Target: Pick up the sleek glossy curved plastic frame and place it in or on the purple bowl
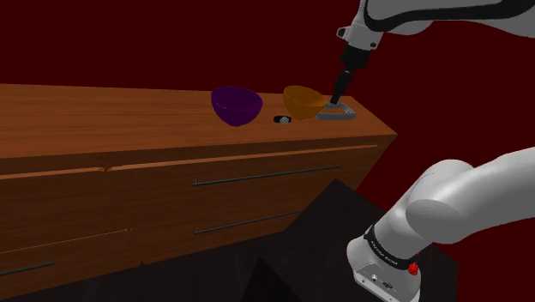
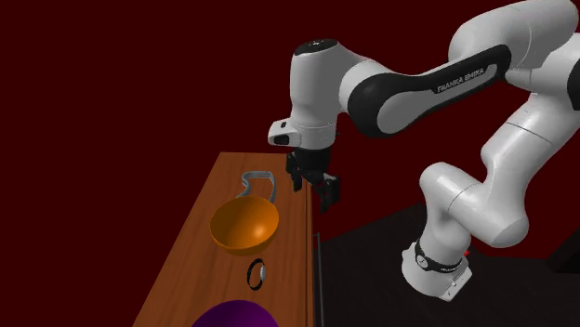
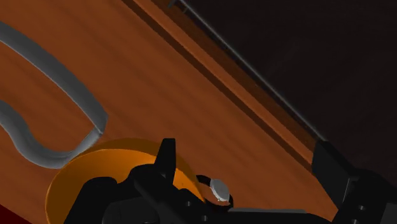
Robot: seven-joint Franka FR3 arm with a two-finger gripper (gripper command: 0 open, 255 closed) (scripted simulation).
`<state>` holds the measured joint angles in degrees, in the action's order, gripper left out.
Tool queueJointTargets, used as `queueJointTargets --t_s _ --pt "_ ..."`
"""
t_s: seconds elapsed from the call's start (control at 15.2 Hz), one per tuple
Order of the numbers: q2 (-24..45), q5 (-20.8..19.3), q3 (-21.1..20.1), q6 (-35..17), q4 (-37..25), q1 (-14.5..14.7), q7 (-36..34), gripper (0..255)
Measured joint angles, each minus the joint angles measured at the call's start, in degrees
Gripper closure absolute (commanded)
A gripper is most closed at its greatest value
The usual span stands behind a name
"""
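The curved grey frame [image 1: 333, 116] [image 2: 257, 173] [image 3: 70, 86] lies flat on the wooden dresser top near its end, just beyond the orange bowl [image 1: 303, 100] [image 2: 244, 224] [image 3: 95, 175]. The purple bowl [image 1: 237, 105] [image 2: 237, 316] stands on the other side of the orange bowl, farther along the top. My gripper [image 1: 333, 97] [image 2: 316, 190] [image 3: 251, 162] hangs open a little above the dresser's front edge, beside the frame and apart from it. Nothing is between its fingers.
A small black and white ring [image 1: 282, 119] [image 2: 257, 273] [image 3: 218, 189] lies between the two bowls near the front edge. The dresser top [image 1: 103, 111] stretches long and bare toward the shoulder view's left. Drawers with bar handles [image 1: 266, 176] run below.
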<state>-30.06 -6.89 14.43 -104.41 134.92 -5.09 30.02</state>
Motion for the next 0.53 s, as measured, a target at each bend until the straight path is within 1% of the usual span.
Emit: queueJointTargets --t_s 0.26,0.53 --pt "6.0 -1.2 3.7 -4.8 -2.1 -0.4 5.7 0" --pt "12.4 -1.2 7.4 -8.6 -5.7 -0.7 11.8 0"
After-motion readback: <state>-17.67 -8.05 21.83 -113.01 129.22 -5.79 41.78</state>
